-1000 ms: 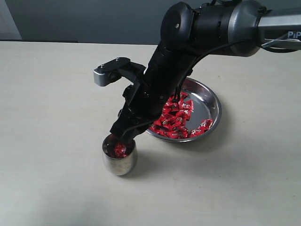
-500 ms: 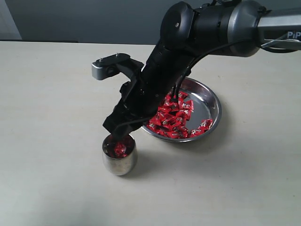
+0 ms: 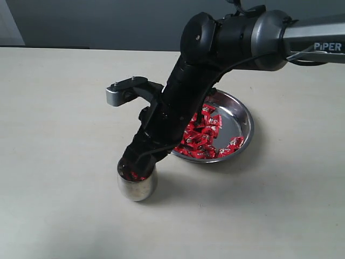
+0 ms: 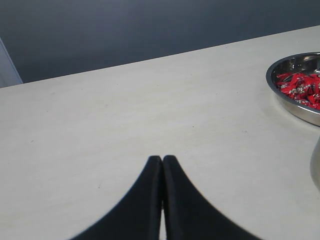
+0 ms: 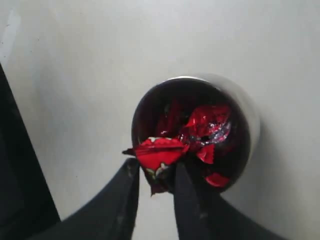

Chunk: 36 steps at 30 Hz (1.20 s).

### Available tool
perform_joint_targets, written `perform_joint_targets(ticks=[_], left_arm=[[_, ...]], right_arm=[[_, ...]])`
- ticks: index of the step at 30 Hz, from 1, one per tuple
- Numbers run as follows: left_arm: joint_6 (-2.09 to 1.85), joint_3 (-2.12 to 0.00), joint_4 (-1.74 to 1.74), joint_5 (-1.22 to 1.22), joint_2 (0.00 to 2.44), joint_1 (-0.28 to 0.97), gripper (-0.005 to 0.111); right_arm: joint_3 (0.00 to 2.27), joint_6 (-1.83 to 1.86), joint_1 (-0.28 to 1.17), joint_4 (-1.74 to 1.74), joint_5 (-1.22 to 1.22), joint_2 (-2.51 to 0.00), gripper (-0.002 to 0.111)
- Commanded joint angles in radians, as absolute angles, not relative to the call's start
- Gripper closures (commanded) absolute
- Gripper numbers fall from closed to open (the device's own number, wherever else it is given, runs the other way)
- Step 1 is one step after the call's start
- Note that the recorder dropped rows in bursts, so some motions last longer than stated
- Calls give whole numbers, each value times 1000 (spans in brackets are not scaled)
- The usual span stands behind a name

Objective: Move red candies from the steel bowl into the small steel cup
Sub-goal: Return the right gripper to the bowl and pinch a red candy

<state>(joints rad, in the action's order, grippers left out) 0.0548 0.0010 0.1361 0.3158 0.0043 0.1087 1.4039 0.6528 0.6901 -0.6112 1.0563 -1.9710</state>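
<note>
Two grippers, both mine. Left gripper (image 4: 162,164): jaws pressed together on nothing, high over the table (image 4: 100,125), off to one side of the cup (image 3: 137,186). Right gripper (image 5: 155,175): jaws clamped on one red candy (image 5: 159,152), tips right at the cup's mouth. More red candies (image 5: 207,125) lie inside the cup. Right of the cup, just beside it, sits the bowl (image 3: 241,116) holding a heap of candies (image 3: 200,136).

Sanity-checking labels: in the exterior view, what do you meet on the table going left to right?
small steel cup → red candies heaped in the steel bowl, whose bare floor and rim lie furthest right. The right gripper overlaps the cup, so it is left out.
</note>
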Motion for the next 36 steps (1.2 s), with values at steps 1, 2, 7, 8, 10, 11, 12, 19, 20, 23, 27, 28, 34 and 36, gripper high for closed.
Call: perform_joint_targets(ticks=[1, 2, 7, 8, 10, 11, 12, 19, 20, 23, 27, 28, 34, 36], left_arm=[[60, 0, 135, 309, 0, 116, 106], [60, 0, 135, 309, 0, 116, 106], [60, 0, 135, 309, 0, 116, 106], [60, 0, 135, 309, 0, 116, 106], [60, 0, 135, 309, 0, 116, 106], [60, 0, 135, 309, 0, 116, 106], [60, 0, 135, 309, 0, 116, 106], [60, 0, 135, 309, 0, 116, 106], [60, 0, 135, 309, 0, 116, 106], [60, 0, 135, 309, 0, 116, 106], [60, 0, 135, 309, 0, 116, 106], [60, 0, 135, 309, 0, 116, 106], [60, 0, 135, 309, 0, 116, 106], [60, 0, 135, 309, 0, 116, 106]], right_arm=[[1402, 687, 689, -636, 1066, -1970, 70], [1402, 687, 689, -643, 1057, -1970, 62], [1402, 687, 689, -648, 1034, -1970, 59], [1402, 687, 689, -648, 1034, -1970, 60], [1402, 687, 689, -644, 1036, -1968, 62], [1402, 687, 687, -632, 1036, -1964, 62], [1402, 687, 685, -613, 1033, -1956, 62], [1460, 538, 646, -267, 946, -1917, 62], [1462, 470, 637, -200, 916, -1917, 62], [1462, 271, 608, -8, 836, -1922, 62], [1462, 247, 571, 27, 815, -1941, 62], [1462, 247, 566, 27, 813, -1947, 62], [1462, 247, 546, 33, 836, -2048, 62], [1462, 229, 546, 65, 817, -2067, 62]])
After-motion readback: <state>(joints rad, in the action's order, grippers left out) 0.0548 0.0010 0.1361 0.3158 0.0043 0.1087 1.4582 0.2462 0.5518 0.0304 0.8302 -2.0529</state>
